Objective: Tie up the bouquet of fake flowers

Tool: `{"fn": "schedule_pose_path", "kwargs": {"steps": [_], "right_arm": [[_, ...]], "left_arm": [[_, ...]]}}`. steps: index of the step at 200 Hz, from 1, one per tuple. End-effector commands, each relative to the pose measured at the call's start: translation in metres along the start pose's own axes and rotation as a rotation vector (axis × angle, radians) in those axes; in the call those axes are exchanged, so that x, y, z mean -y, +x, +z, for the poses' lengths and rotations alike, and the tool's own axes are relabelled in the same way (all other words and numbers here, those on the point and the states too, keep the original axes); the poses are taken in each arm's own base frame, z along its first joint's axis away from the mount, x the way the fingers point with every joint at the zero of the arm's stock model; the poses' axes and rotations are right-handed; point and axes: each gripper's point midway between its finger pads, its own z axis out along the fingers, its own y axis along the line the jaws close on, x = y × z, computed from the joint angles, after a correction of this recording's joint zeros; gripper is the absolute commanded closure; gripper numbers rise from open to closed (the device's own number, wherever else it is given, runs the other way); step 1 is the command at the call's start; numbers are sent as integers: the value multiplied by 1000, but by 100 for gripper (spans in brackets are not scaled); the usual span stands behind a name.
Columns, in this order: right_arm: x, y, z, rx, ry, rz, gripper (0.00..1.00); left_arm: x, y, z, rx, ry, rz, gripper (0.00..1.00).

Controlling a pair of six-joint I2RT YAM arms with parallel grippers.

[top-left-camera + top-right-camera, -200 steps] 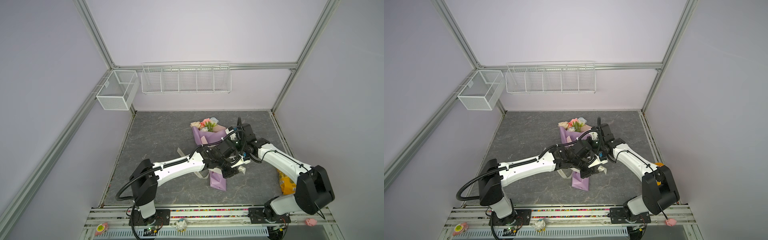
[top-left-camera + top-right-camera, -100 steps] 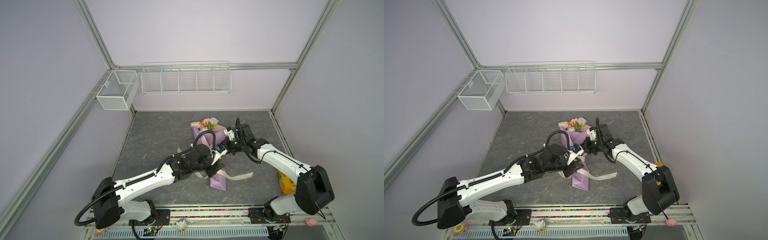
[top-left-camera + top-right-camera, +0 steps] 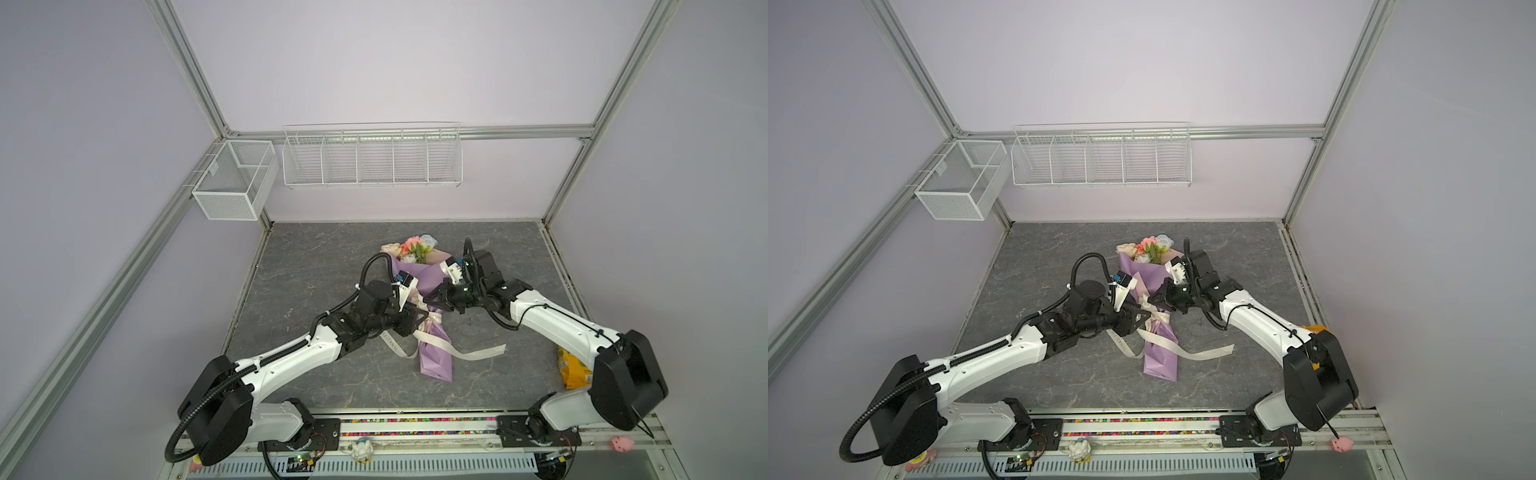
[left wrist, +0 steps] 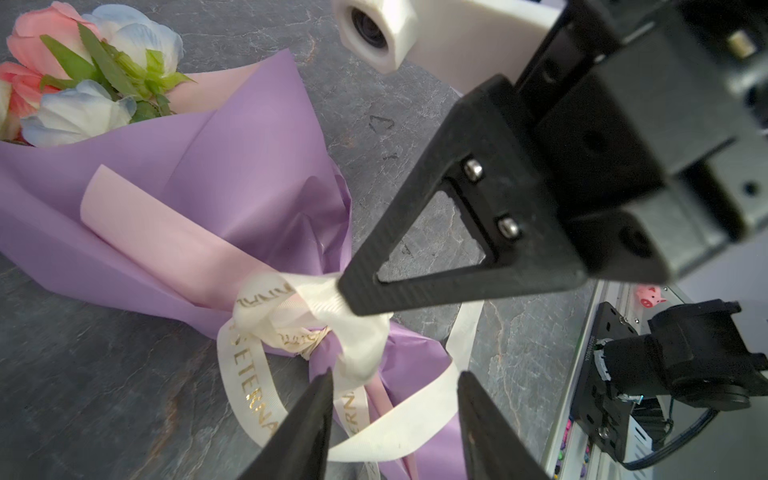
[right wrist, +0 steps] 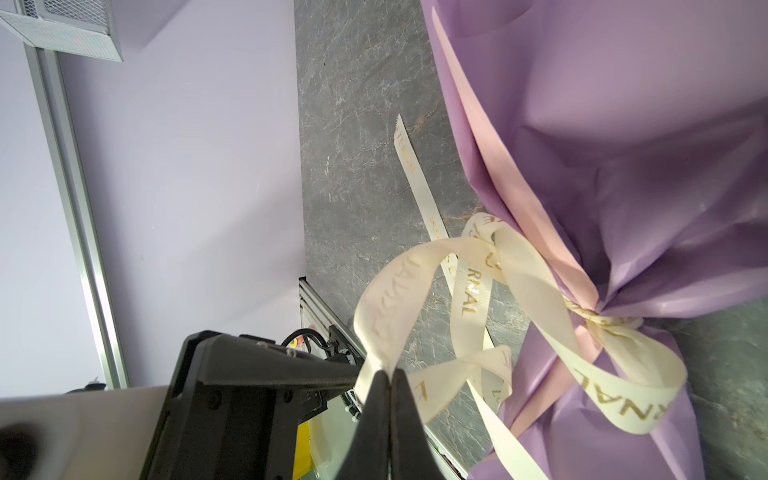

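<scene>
Closest to me, the lilac foot of the bouquet of fake flowers lies flat on the grey surface, on the near side of both arms. Two loose tails of the ribbon, cream with gold lettering, trail across the surface beside it.

To my eye the tying is well along. The ribbon is already cinched round the narrow neck of the paper in a tight knot, with at least one loop standing out of it like half a bow. What seems left is to draw the bow snug and let go. I cannot tell whether a second loop is properly formed.

The left gripper hovers just over that neck with its jaws spread, gripping nothing. A crumpled bit of ribbon lies right ahead of its tips, with the knot a little beyond. Opposite it, the right gripper is pressed together on the end of a ribbon loop, holding it up and away from the wrap. The bouquet sits below and just beyond its tips, joined to it only through the ribbon.

Farther off, beyond both grippers, the paper flares open. The pink, cream and pale blue rose heads rest on the surface toward the back wall.
</scene>
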Motion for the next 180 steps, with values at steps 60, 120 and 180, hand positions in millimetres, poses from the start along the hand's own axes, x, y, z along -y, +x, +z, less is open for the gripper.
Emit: {"fn": "schedule_pose_path", "kwargs": {"steps": [60, 120, 180], "right_arm": [[-18, 12, -10, -10, -47, -42, 90], [56, 29, -60, 169, 318, 80, 43], [149, 93, -59, 256, 309, 472, 30]], "left_arm": [[-8, -25, 10, 45, 18, -37, 85], [-8, -13, 0, 28, 14, -21, 100], [-4, -1, 0, -14, 47, -26, 100]]}}
